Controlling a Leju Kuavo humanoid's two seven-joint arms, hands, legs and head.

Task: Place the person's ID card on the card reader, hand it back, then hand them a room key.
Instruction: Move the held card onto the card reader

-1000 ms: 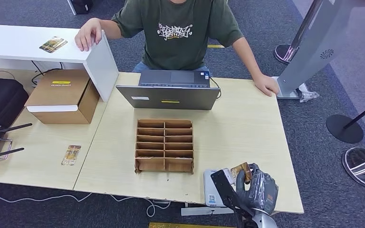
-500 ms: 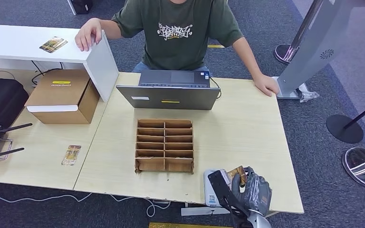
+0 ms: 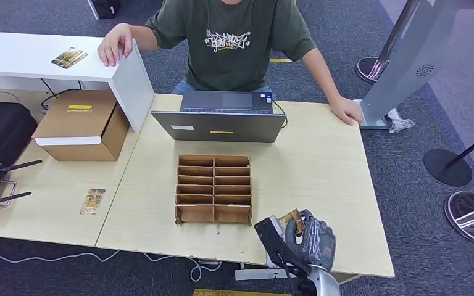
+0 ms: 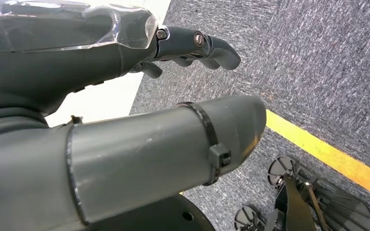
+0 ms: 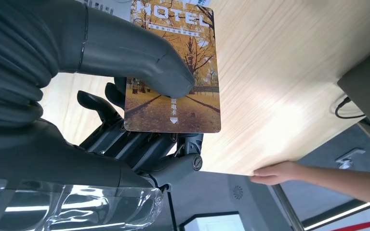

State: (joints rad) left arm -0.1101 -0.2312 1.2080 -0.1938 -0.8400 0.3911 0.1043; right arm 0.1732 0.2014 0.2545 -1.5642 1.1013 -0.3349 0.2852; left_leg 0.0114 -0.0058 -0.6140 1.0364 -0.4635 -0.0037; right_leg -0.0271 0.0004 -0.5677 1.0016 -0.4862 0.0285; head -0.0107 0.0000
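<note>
Fingers (image 5: 139, 142) of the right hand (image 3: 308, 237) pinched the card (image 5: 173, 67) above the table (image 3: 308, 166). Left hand (image 4: 125, 96) hung slack, holding nothing. Probably the card-reading step; next it'd need moving over the card reader.

Pale wooden table (image 3: 321, 166) on grey carpet (image 3: 407, 185), white counter (image 3: 18, 55) beside.

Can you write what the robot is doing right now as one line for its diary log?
right hand: pinching autumn-tree hotel card | over pale wooden table near edge | left hand: holds nothing, above carpet

a laptop (image 3: 219, 125) stands behind a cardboard slotted organizer (image 3: 213, 189), a cardboard box (image 3: 82, 125) well apart.
</note>
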